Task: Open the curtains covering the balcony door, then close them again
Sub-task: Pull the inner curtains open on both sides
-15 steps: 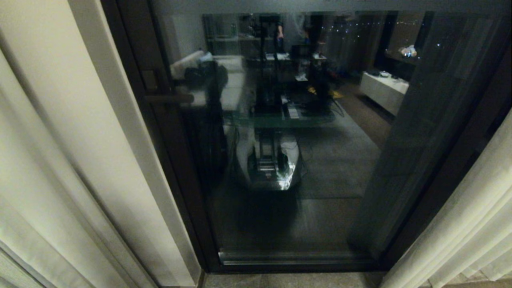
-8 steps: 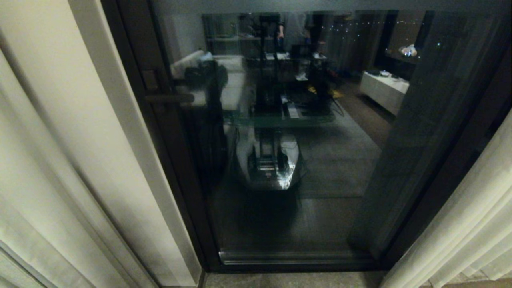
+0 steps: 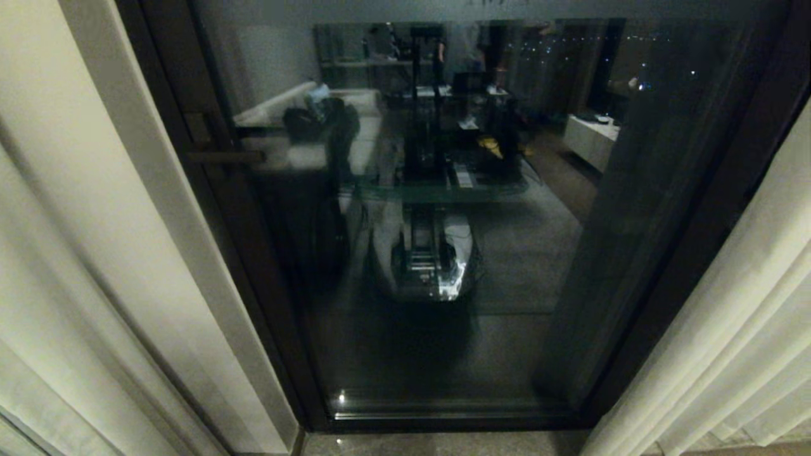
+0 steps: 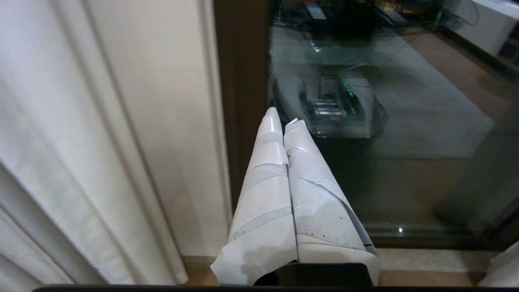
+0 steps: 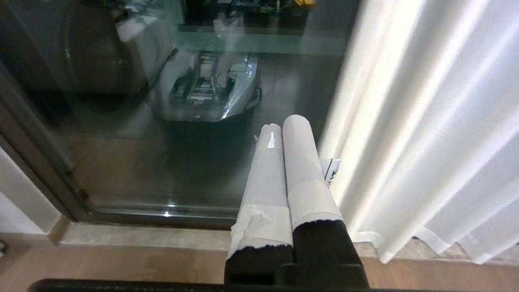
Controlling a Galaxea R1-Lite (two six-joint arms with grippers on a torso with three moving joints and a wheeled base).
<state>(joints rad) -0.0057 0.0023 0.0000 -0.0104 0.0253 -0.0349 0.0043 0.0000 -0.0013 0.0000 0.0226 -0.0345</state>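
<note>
The balcony door (image 3: 538, 266), dark reflective glass in a brown-black frame, fills the middle of the head view, with its bar handle (image 3: 222, 156) at the left. The cream curtains hang drawn aside, one part at the left (image 3: 57, 266) and one at the right (image 3: 747, 316). Neither gripper shows in the head view. My left gripper (image 4: 282, 117), wrapped in white tape, is shut and empty in front of the door frame (image 4: 243, 121), with curtain folds (image 4: 81, 142) beside it. My right gripper (image 5: 282, 123) is shut and empty, close beside the right curtain (image 5: 425, 121).
A pale stone threshold (image 3: 443, 443) runs along the door's foot, with wooden floor (image 5: 121, 263) nearer me. A flat cream wall strip (image 4: 170, 121) stands between the left curtain and the frame. The glass mirrors my own base (image 3: 424, 259) and the room behind me.
The whole head picture has shifted: the door frame and handle sit further left and the right curtain takes more of the view, so the camera has moved. The curtains hang as before.
</note>
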